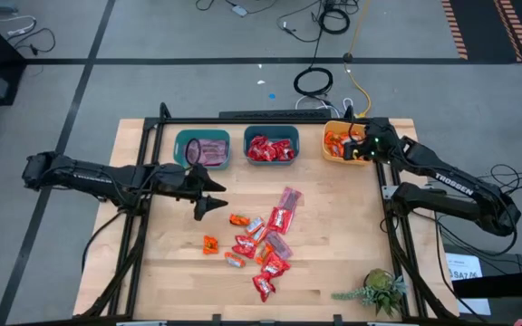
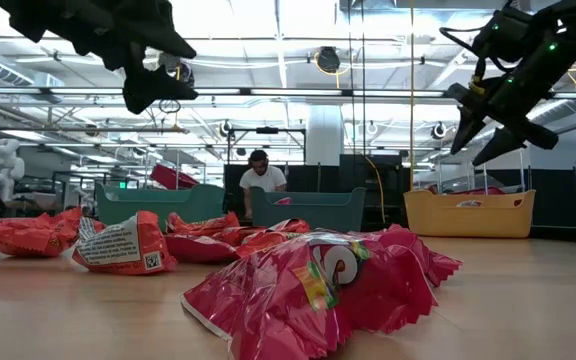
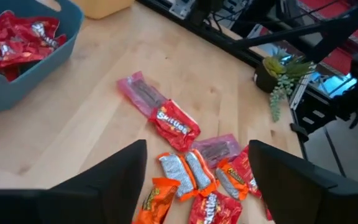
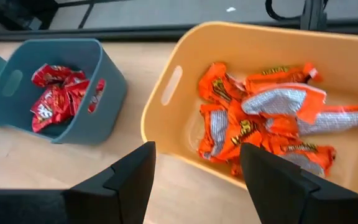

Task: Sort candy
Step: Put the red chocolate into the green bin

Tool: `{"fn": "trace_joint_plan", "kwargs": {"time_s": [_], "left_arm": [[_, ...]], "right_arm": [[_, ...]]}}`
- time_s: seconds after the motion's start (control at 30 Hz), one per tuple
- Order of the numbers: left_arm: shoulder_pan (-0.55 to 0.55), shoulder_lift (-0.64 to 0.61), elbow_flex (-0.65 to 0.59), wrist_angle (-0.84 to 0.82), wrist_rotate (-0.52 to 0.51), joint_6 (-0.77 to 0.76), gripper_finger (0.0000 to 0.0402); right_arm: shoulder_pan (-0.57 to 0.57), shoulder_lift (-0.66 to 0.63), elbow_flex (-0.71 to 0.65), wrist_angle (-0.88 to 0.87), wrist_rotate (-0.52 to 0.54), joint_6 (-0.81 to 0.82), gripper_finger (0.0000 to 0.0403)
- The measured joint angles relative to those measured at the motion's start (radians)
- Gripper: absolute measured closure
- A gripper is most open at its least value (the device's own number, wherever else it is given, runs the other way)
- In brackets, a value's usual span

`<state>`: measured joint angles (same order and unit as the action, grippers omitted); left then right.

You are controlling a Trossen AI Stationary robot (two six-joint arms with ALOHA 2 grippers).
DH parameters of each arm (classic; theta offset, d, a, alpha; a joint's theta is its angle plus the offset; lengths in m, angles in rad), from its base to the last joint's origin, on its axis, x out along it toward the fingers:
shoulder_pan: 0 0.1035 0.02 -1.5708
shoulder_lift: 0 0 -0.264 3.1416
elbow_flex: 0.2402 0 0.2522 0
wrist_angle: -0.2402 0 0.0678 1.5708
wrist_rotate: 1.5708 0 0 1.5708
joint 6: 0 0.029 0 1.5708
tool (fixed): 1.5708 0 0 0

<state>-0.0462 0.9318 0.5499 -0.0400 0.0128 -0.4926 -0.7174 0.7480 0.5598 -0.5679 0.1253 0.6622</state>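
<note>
The left hand [image 1: 214,205] hangs spread wide and empty just beside the candy [image 1: 259,243] heap on the surface [image 1: 333,235]; picking the next sweet looks due. The right hand [image 1: 359,149], parted and empty, hovers over the yellow bin [image 1: 330,149], well away from that heap.

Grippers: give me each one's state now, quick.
Left gripper: open, empty, above the loose candy.
Right gripper: open, empty, over the yellow bin.
</note>
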Motion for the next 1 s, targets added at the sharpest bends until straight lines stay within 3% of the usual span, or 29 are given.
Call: {"fn": "trace_joint_plan", "kwargs": {"time_s": [0.23,0.57,0.8,1.0], "left_arm": [[-0.002,0.0,0.0,0.021,0.01,-0.027,0.0095],[0.0,0.043,0.042,-0.041,-0.111,-0.026,0.0096],[0.0,0.277,0.213,-0.08,-0.164,-0.026,0.0096],[0.002,0.544,0.401,-0.084,-0.246,-0.026,0.0096]], "right_arm": [[0.008,-0.002,0.0,-0.092,-0.049,-0.002,0.0177],[0.131,-0.069,0.0,-0.128,-0.043,-0.024,0.0177],[0.253,-0.14,0.0,-0.097,-0.038,0.03,0.0177],[0.373,-0.173,0.0,-0.086,0.038,0.021,0.0177]]}}
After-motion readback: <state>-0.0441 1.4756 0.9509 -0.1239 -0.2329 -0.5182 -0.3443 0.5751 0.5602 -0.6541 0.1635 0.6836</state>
